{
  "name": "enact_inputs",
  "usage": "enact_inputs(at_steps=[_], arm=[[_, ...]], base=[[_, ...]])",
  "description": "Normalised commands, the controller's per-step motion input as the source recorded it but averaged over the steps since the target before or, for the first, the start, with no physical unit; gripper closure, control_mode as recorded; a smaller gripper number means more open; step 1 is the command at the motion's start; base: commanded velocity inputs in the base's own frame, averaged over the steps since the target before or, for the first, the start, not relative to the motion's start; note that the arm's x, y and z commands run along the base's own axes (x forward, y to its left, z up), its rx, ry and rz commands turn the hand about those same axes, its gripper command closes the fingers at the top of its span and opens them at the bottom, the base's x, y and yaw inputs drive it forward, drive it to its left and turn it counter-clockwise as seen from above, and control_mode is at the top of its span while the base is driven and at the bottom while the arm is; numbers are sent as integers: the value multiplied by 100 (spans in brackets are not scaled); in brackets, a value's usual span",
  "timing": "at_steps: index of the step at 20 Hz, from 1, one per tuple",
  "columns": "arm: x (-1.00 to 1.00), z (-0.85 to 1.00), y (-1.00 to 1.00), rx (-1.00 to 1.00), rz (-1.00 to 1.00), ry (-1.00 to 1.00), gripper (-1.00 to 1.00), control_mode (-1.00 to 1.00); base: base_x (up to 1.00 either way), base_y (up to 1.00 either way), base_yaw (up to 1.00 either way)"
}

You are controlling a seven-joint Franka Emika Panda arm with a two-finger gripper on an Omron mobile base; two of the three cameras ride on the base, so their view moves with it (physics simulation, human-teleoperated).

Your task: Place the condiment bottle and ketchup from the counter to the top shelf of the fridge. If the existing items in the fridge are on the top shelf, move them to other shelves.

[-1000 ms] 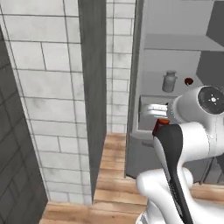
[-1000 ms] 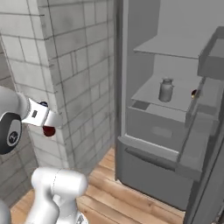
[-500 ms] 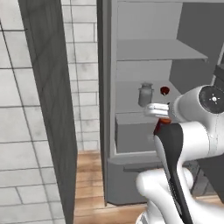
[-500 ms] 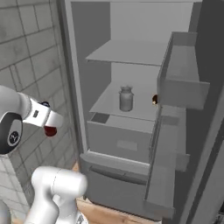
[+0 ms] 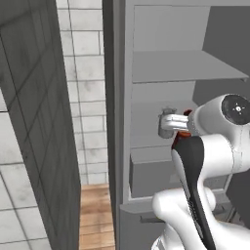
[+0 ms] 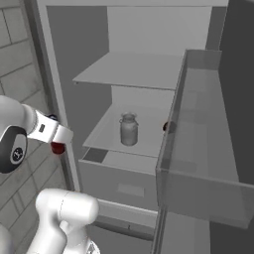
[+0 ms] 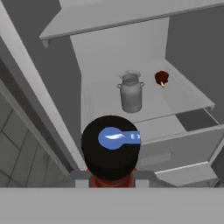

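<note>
My gripper (image 7: 111, 176) is shut on a red bottle (image 7: 111, 144) with a black cap and a blue mark; I cannot tell whether it is the ketchup or the condiment bottle. The gripper (image 6: 57, 141) holds the bottle (image 6: 58, 148) in front of the open fridge (image 6: 54, 99), left of its opening. The top shelf (image 6: 129, 69) is bare. On the shelf below (image 7: 105, 105) the grey milk can (image 7: 131, 93) stands upright, with the brown drumstick (image 7: 162, 78) lying to its right. In the left base view the gripper (image 5: 181, 128) partly hides the milk can (image 5: 166, 122).
The fridge door (image 6: 208, 149) stands open at the right, its bins jutting toward me. A grey drawer (image 7: 175, 146) sits under the lower shelf. A tiled wall (image 5: 88, 73) and a dark panel (image 5: 34, 122) close the left side. Wooden floor (image 5: 95, 215) lies below.
The base has turned and driven toward the fridge, so its interior now faces me and looks larger. The arm keeps its pose with the red bottle in its grip.
</note>
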Motion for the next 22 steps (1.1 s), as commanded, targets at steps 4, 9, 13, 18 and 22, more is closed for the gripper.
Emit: enact_inputs(at_steps=[4, 9, 13, 18, 22], arm=[[1, 26, -17, -2, -3, -9, 100, -100], [0, 84, -50, -13, -1, -29, 100, -100], [31, 86, -33, -12, 1, -18, 100, -100], [66, 92, -16, -2, 5, 0, 100, -100], [76, 71, -12, 0, 13, 9, 100, -100]], base=[[7, -18, -2], [0, 0, 0], [0, 0, 0], [0, 0, 0], [0, 0, 0]])
